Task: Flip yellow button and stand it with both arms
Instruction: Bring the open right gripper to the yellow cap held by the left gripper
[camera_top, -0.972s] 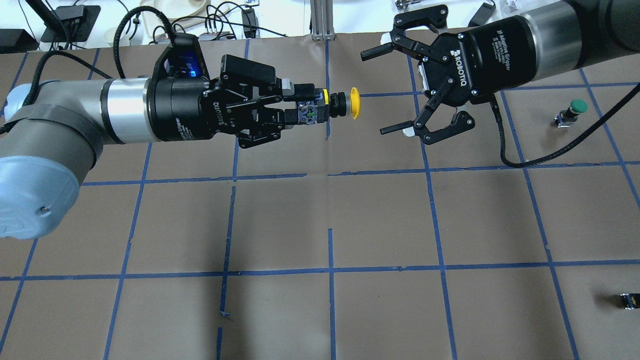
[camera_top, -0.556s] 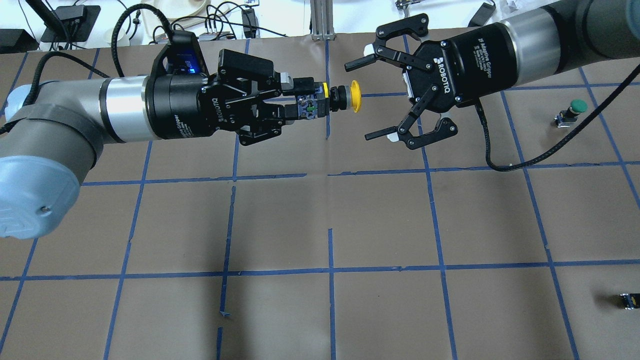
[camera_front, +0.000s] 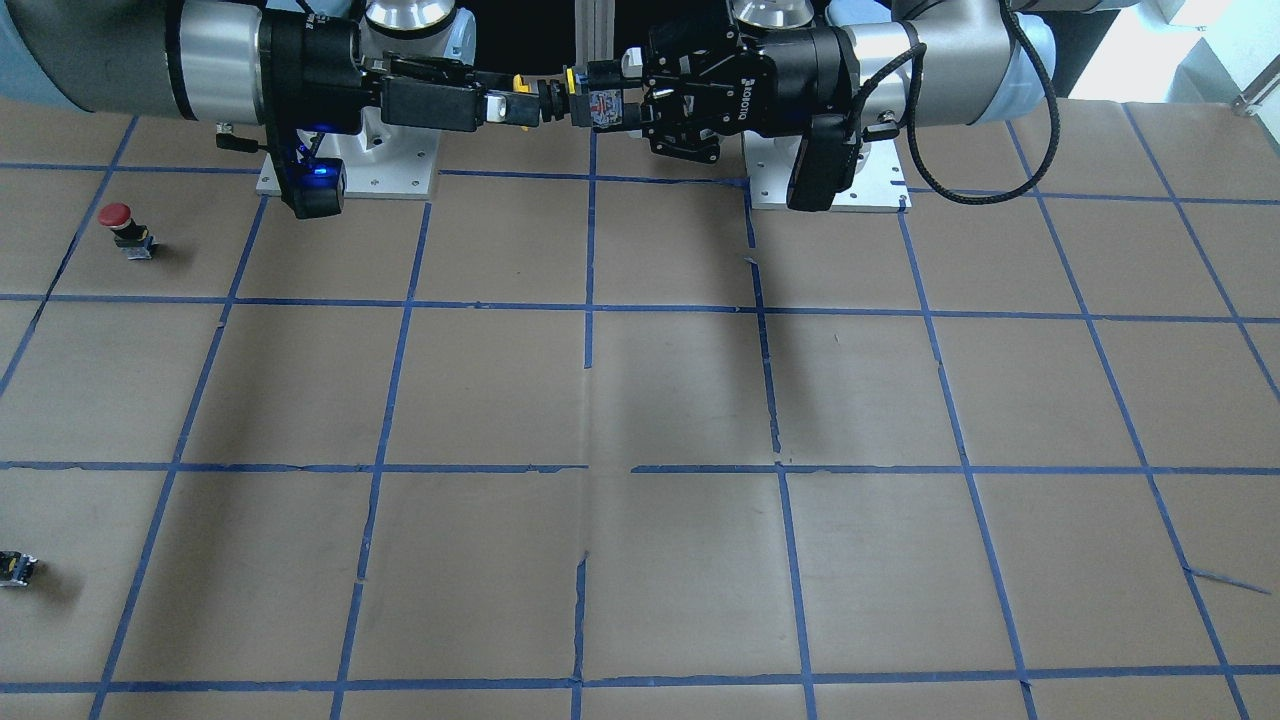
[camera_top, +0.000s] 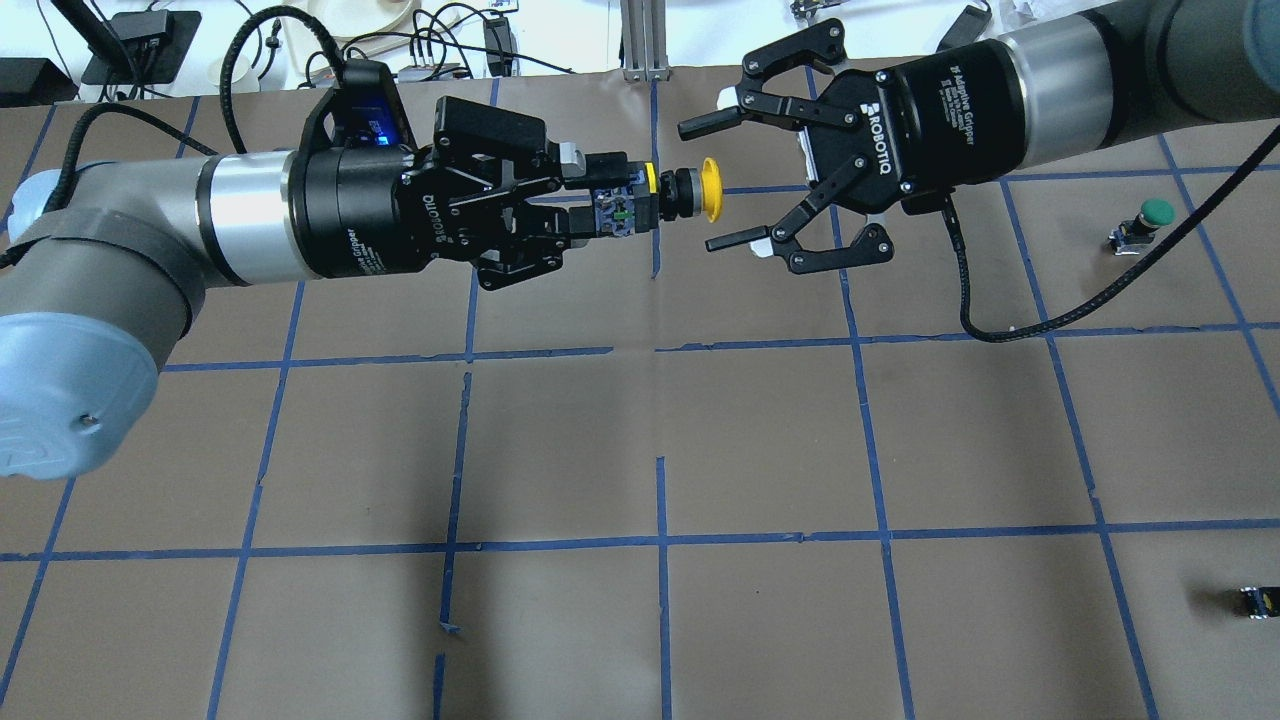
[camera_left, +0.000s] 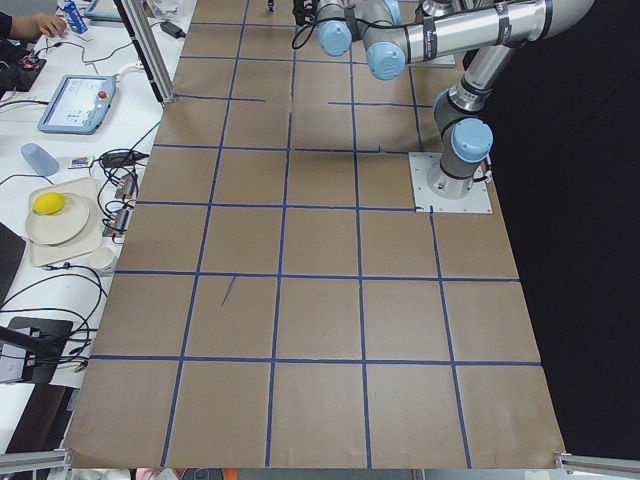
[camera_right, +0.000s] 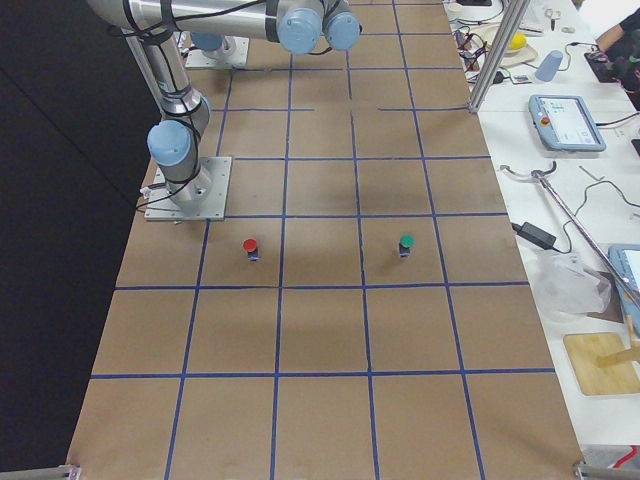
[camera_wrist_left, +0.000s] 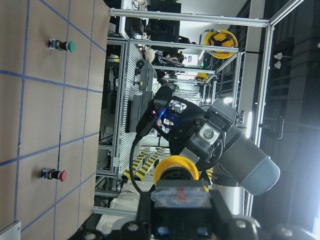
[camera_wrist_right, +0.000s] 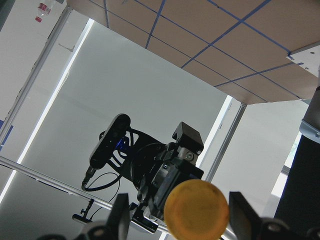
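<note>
Under me, the table (camera_top: 760, 620) is spread with brown paper, gridded in blue tape (camera_top: 662, 541). At the right edge of the overhead view there's a green-capped button (camera_top: 1145, 225) up top and a small black block (camera_top: 1258, 601) low down, well apart. In the front-facing view, a red-capped button (camera_front: 125, 228) sits at upper left, cap up, and my two pale base plates (camera_front: 880, 190) lie along the top.

Yellow button (camera_top: 709, 191) cap between spread right gripper (camera_top: 697, 187) jaws, gaps at 12 and 6 o'clock; green button (camera_top: 1140, 226) well apart, 3 o'clock.
</note>
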